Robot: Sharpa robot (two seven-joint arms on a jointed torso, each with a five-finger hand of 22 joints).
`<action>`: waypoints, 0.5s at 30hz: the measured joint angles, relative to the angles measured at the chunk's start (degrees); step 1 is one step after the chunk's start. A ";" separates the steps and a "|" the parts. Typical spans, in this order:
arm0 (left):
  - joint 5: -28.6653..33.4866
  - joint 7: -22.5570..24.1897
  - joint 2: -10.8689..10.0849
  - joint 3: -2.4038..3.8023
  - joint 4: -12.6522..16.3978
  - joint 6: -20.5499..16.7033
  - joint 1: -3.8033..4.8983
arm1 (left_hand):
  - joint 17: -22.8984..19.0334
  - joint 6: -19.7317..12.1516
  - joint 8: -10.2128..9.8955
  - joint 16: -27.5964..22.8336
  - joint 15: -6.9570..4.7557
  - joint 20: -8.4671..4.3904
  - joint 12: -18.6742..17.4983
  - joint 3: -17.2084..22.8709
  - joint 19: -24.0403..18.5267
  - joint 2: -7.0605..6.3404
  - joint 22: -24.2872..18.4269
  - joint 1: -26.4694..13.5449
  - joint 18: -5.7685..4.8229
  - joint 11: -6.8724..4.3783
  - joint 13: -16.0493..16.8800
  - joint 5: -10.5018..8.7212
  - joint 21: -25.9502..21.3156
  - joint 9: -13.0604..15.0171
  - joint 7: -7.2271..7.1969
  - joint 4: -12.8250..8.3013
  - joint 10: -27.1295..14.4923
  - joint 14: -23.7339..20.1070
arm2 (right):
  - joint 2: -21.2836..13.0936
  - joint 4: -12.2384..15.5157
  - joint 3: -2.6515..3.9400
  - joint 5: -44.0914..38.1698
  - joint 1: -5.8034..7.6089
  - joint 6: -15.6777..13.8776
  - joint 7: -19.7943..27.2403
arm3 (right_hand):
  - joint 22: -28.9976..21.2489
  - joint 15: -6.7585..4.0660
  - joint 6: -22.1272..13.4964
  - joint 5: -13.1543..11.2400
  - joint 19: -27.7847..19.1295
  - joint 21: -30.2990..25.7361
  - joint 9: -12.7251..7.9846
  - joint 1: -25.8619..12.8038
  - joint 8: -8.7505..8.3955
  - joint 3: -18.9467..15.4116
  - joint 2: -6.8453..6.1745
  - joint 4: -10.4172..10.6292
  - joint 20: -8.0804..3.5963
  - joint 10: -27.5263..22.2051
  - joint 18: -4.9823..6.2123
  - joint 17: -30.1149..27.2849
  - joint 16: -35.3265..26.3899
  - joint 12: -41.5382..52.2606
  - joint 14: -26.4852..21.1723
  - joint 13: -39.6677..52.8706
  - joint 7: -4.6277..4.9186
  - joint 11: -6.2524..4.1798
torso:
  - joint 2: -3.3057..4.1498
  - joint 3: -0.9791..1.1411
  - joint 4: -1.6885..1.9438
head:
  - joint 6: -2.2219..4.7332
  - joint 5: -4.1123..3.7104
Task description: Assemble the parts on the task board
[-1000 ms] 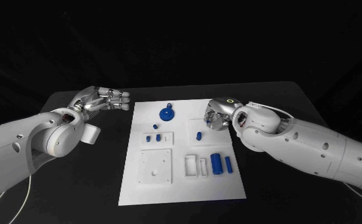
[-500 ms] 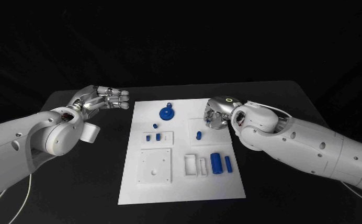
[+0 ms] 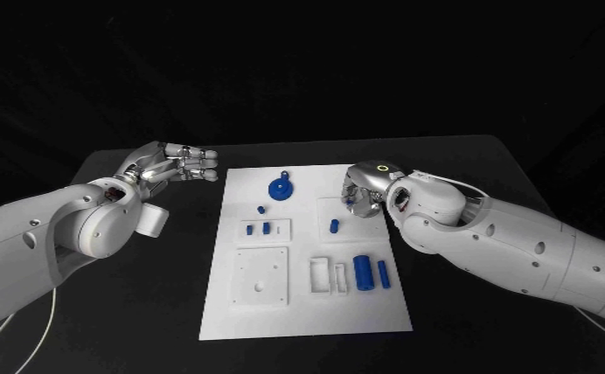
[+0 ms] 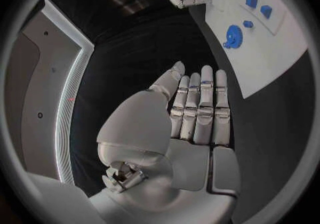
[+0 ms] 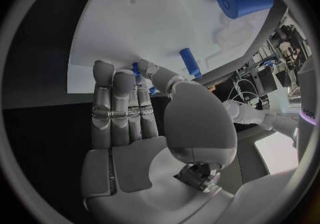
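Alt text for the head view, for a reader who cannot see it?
A white task board with small blue parts lies mid-table between two robot arms. The right hand reaches over its right edge near a blue peg; the left hand hovers open off its left side.

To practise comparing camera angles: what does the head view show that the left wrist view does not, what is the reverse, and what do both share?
Head view alone: the big blue cylinder and the square plate with holes at the near end of the white board. Left wrist view alone: the left hand's palm, fingers straight and holding nothing. Both: the blue gear, the board and the right hand.
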 measured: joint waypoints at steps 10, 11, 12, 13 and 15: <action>0.05 0.02 0.59 -0.01 -1.00 0.27 -0.26 | 0.00 0.00 0.00 0.00 0.20 0.00 0.00 0.00 0.00 0.00 -0.18 0.00 0.00 0.00 0.00 0.00 0.00 0.00 0.00 0.00 0.00 -0.20 | -0.21 0.46 0.89 0.58 -0.15 0.08 -0.05 | 0.59 0.00 0.00 -0.44 0.00 1.03 0.05 -0.01 -0.01 0.01 -0.01 0.01 0.01 0.12 -0.15 -0.16 0.00 0.19 0.01 0.00 0.00 0.12 | -0.10 0.02 -0.12 | 0.13 0.15; 0.05 0.02 0.66 -0.01 -1.15 0.29 -0.29 | 0.00 0.00 0.00 0.00 0.20 0.00 0.00 0.00 0.00 0.00 -0.18 0.00 0.00 0.00 0.00 0.00 0.00 0.00 0.00 0.00 0.00 -0.20 | -0.19 0.44 1.01 0.78 -0.10 0.06 0.01 | 0.59 0.00 0.00 -0.44 0.00 1.04 0.05 -0.01 -0.01 0.00 -0.02 0.01 0.01 0.21 -0.16 -0.16 0.00 0.19 0.01 0.00 0.00 0.21 | -0.10 0.03 -0.13 | 0.16 0.18; 0.05 0.02 0.72 -0.01 -1.29 0.30 -0.31 | 0.00 0.00 0.00 0.00 0.20 0.00 0.00 0.00 0.00 0.00 -0.18 0.00 0.00 0.00 0.00 0.00 0.00 0.00 0.00 0.00 0.00 -0.20 | -0.16 0.41 1.17 1.01 -0.04 0.04 0.04 | 0.68 0.00 0.00 -0.44 0.00 1.04 0.05 -0.01 -0.02 0.00 -0.02 0.01 0.01 0.21 -0.06 -0.16 0.00 0.19 0.01 0.00 0.00 0.21 | -0.11 0.03 -0.13 | 0.21 0.19; 0.05 0.02 0.76 -0.01 -1.40 0.31 -0.32 | 0.00 0.00 0.00 0.00 0.20 0.00 0.00 0.00 0.00 0.00 -0.18 0.00 0.00 0.00 0.00 0.00 0.00 0.00 0.00 0.00 0.00 -0.20 | -0.14 0.40 1.33 1.19 -0.01 0.02 0.07 | 0.73 0.00 0.00 -0.44 0.00 1.04 0.05 -0.01 -0.03 0.00 -0.02 0.01 0.01 0.21 -0.02 -0.19 0.00 0.19 0.01 0.00 0.00 0.21 | -0.11 0.03 -0.13 | 0.21 0.19; 0.06 0.02 0.87 -0.01 -1.74 0.33 -0.36 | 0.00 0.00 0.00 0.00 0.20 0.00 0.00 0.00 0.00 0.00 -0.18 0.00 0.00 0.00 0.00 0.00 0.00 0.00 0.00 0.00 0.00 -0.20 | -0.11 0.40 1.94 1.85 0.13 -0.10 0.17 | 0.75 0.01 0.00 -0.45 0.00 1.06 0.05 -0.01 -0.03 0.00 -0.02 0.01 0.01 0.22 0.10 -0.24 0.00 0.19 0.01 0.00 0.00 0.21 | -0.13 0.07 -0.12 | 0.23 0.23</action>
